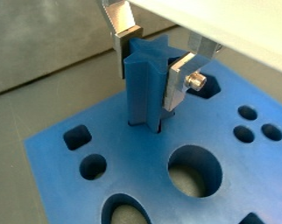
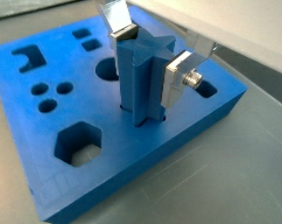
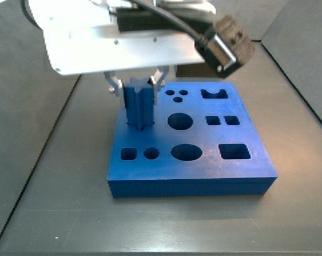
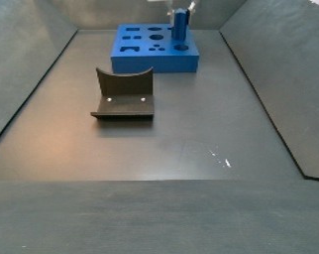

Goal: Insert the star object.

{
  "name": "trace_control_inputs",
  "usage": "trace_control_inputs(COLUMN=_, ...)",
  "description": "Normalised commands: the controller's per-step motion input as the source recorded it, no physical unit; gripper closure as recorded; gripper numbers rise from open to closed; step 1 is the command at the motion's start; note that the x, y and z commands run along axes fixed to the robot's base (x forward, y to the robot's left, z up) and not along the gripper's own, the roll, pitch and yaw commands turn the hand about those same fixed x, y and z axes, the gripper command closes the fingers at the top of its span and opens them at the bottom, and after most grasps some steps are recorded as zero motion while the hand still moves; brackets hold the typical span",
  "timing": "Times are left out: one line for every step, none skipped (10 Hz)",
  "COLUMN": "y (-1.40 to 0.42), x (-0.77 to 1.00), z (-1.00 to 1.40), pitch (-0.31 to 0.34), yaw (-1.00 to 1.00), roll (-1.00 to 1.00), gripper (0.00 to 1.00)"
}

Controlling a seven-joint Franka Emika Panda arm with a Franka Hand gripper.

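The gripper (image 1: 151, 63) clamps its silver fingers (image 2: 176, 74) on the upright star object (image 2: 144, 79), whose lower end meets the flat blue holed block (image 3: 191, 170) near one of that block's edges (in both wrist views), the block lying at the floor's far end (image 4: 149, 50).

Wrist views tight on gripper (image 1: 157, 79); side views farther off.
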Motion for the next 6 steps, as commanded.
trace_control_inputs(y=0.0, x=0.04, z=-0.54, pitch=0.0, yaw=0.0, roll=0.06, gripper=1.0)
trace_control_inputs(y=0.0, x=0.0, z=-0.43, pitch=0.0, yaw=0.0, roll=0.08, gripper=1.0)
trace_control_inputs(y=0.0, x=0.0, z=-0.39, pitch=0.0, yaw=0.0, roll=0.13, gripper=1.0)
trace_control_inputs(y=0.0, x=0.0, z=-0.47, pitch=-0.033, yaw=0.0, roll=0.09, gripper=1.0)
trace_control_inputs(y=0.01, x=0.0, z=-0.21, pitch=-0.121, yaw=0.0, roll=-0.11, gripper=1.0)
trace_control_inputs(y=0.0, x=0.0, z=0.0, pitch=0.0, yaw=0.0, roll=-0.01, gripper=1.0)
